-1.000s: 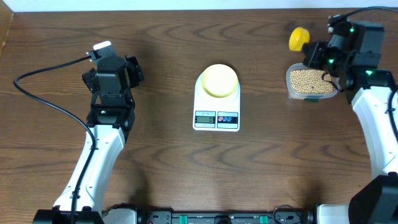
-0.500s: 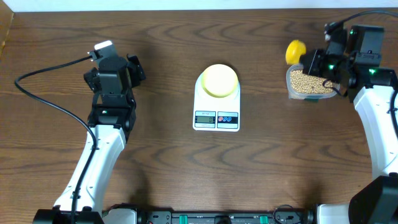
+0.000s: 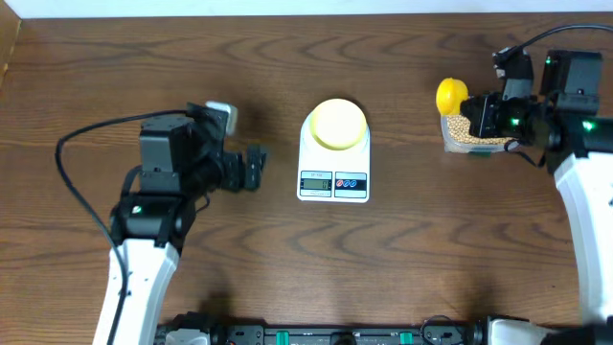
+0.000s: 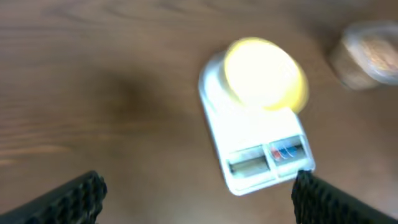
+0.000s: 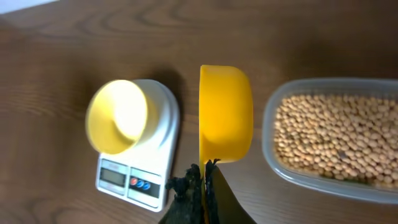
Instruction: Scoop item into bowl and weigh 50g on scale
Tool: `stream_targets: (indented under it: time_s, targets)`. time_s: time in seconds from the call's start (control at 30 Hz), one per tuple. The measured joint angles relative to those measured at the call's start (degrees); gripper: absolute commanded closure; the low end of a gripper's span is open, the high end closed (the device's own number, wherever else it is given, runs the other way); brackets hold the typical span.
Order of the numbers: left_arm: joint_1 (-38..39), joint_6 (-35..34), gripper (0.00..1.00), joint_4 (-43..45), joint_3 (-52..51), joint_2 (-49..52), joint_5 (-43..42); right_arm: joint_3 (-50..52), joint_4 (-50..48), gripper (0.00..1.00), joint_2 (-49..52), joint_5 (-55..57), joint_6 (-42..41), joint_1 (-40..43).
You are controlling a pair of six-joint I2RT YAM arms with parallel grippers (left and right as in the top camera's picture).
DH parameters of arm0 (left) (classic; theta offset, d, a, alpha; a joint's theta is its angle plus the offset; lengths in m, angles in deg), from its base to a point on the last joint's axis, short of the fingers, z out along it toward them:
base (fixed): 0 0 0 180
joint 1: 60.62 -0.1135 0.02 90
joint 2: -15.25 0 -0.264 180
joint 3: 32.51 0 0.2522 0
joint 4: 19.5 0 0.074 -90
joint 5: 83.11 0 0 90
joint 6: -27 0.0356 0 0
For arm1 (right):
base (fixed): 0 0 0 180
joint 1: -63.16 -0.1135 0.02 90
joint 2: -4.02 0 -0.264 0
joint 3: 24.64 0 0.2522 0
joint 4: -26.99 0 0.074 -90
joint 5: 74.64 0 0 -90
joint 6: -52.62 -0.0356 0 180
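Counter (image 3: 402, 259): brown wood grain, carrying everything listed below.

Left arm (image 3: 144, 278): it reaches in from the near edge and bends toward the middle. The left hand (image 3: 257, 169) points at the scale from its left side, near it but apart. Its jaws stand wide and hold nothing. In the left wrist view the two dark fingers (image 4: 68, 199) sit at the bottom corners, with the scale ahead between them (that view is blurred).

Right arm (image 3: 584, 211): it runs up the right edge. The right hand (image 3: 476, 115) hangs over the left part of the tub, clamped narrow on the handle of the scoop.

Scale (image 3: 333, 182): white and flat, at the centre of the counter. Its display (image 3: 316, 182) and buttons (image 3: 351, 182) face the near edge. The reading is 0.

Tub (image 3: 450, 146): clear plastic, well to the right of the scale, partly covered by the right hand.

Bowl (image 3: 336, 124): pale yellow and round, resting on the far end of the scale.

Scoop (image 3: 451, 96): bright yellow, carried at the tub's far left corner. The right wrist view shows it turned on its side between scale and tub. Its contents cannot be judged.

Beans (image 5: 329, 140): small, tan and round, lying in the tub.
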Motion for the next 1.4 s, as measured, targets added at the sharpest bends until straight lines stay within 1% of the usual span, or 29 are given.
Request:
stream_targets:
  time_s: [0.17,0.37,0.5,0.67,0.83,1.0,1.4]
  targets:
    - [0.0,6.3,0.02,-12.4,3.6,-3.2,-5.8,-0.1,0.3,0.99,-0.9,-0.4,0.6,-0.9]
    - [0.0,9.2,0.02,-18.2,3.6,-2.8,-4.0,-0.1,0.4,0.99,-0.8,-0.4,0.6,-0.9]
    - [0.0,11.0,0.03,-17.4,3.6,-1.9,-3.1,-0.1,0.4,0.99,-0.8,-0.4,0.6,-0.9]
    - [0.0,20.4,0.02,-16.7,3.6,-1.4,-3.2,-0.1,0.8,0.99,-0.8,-0.4,0.6,-0.9]
    - [0.0,25.4,0.02,-13.9,3.6,-1.1,-2.7,-0.1,1.1,0.99,-0.8,-0.4,0.6,-0.9]
    - [0.0,27.2,0.02,-12.8,3.6,0.4,-2.7,-0.1,1.7,0.99,-0.8,-0.4,0.6,-0.9]
    - [0.0,27.6,0.03,-10.4,3.6,2.8,-5.2,-0.1,2.0,0.99,-0.8,-0.4,0.6,-0.9]
